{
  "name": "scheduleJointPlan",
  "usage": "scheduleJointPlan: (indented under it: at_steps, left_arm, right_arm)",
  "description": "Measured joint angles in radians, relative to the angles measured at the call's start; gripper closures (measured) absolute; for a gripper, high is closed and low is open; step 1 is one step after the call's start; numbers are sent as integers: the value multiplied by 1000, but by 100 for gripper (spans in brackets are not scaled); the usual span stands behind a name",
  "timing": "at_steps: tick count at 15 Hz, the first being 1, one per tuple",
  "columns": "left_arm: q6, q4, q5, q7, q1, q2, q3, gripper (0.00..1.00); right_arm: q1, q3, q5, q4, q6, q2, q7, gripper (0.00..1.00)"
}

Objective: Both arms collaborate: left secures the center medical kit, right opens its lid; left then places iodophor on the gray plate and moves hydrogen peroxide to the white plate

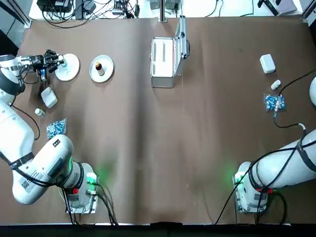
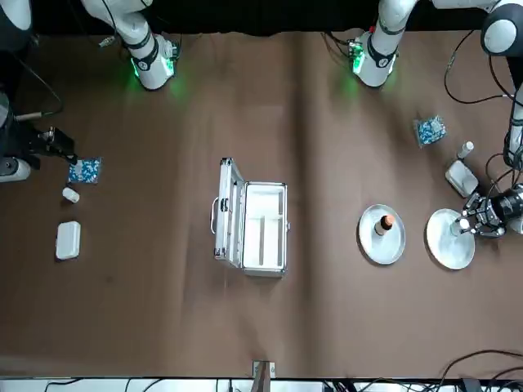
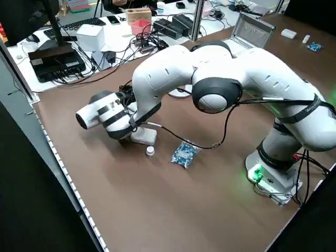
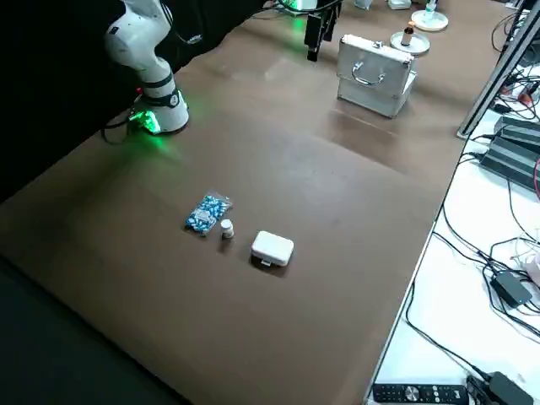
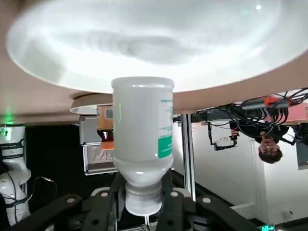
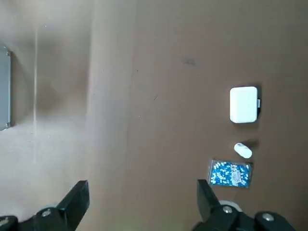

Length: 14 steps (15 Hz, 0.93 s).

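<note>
Your left gripper (image 5: 144,195) clasps the upright hydrogen peroxide bottle (image 5: 143,130) by its cap at the white plate (image 1: 67,67), upper left in the top view.

The iodophor bottle (image 1: 99,69) stands on the gray plate (image 1: 93,73), just right of the white one; whether the peroxide's base touches its plate, you cannot tell. Your medical kit (image 1: 163,61) lies at upper center, its lid (image 1: 180,47) open on the right side. Your right gripper (image 6: 143,190), fingers spread and holding nothing, hovers at the right edge of the top view. Near it, at the right, are a white case (image 1: 267,63), a small white bottle (image 1: 275,84) and a packet of blue-and-white capsules (image 1: 274,102).
</note>
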Motion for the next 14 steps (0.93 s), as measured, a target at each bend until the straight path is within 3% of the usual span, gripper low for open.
scheduleJointPlan:
  at_steps: [10,14]
  left_arm:
    - [5,4,-17,0,14,19,8,65]
    - [5,13,-20,0,14,19,6,31]
  right_arm:
    - [4,0,0,0,1,0,0,1]
    - [4,0,0,0,2,0,0,1]
